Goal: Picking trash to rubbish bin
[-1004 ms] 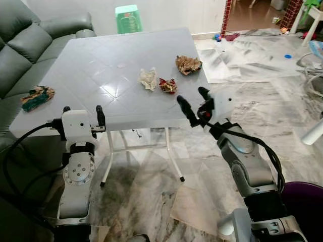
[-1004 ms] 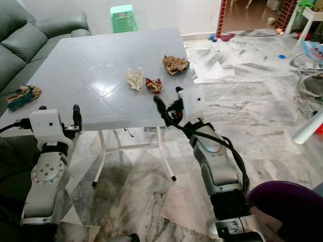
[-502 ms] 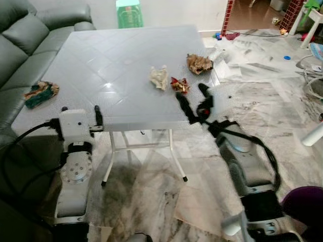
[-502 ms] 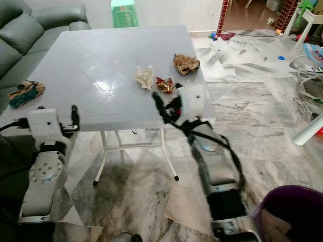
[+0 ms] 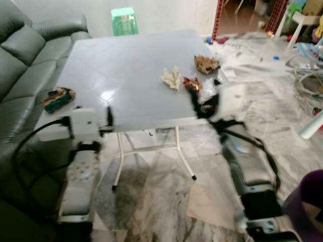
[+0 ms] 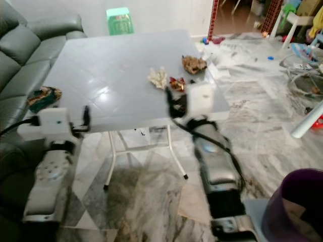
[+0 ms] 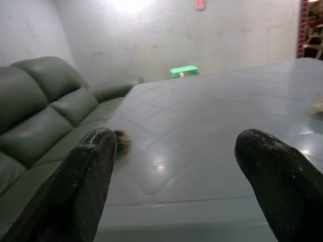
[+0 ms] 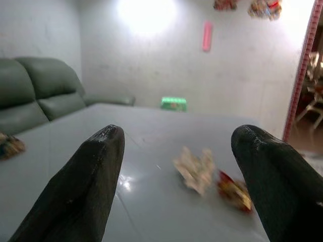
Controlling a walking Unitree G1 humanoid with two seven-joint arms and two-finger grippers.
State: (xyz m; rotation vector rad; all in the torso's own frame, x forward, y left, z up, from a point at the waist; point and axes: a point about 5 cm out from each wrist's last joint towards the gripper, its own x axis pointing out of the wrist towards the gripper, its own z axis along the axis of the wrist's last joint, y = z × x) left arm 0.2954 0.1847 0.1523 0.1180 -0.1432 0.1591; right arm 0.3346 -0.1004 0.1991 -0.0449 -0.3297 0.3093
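Marble floor tiles (image 5: 151,186) spread under a grey square table (image 5: 131,65) that stands beside a dark leather sofa (image 5: 25,50), with a green stool (image 5: 124,21) against the far wall. Four pieces of trash lie on the tabletop. A white crumpled paper (image 5: 171,77) sits toward the table's right side, its long axis running roughly away from the robot. Just beside it, nearer the right edge, is a small red wrapper (image 5: 191,83), too blurred for its direction to be read. Farther back, near the right edge, lies a brown crumpled wad (image 5: 207,63), lumpy and slightly wider than deep. Well apart from these, at the table's left edge by the sofa, rests a green-and-brown scrap (image 5: 58,98), its long axis lying across the view.

The right gripper (image 8: 176,181) is raised at the table's near right edge, fingers spread wide and holding nothing, pointing toward the white paper and red wrapper. The left gripper (image 7: 184,176) hovers at the near left edge, fingers also wide apart and empty, with the green-and-brown scrap close to one fingertip. A purple bin (image 6: 298,206) stands on the floor at the robot's right.
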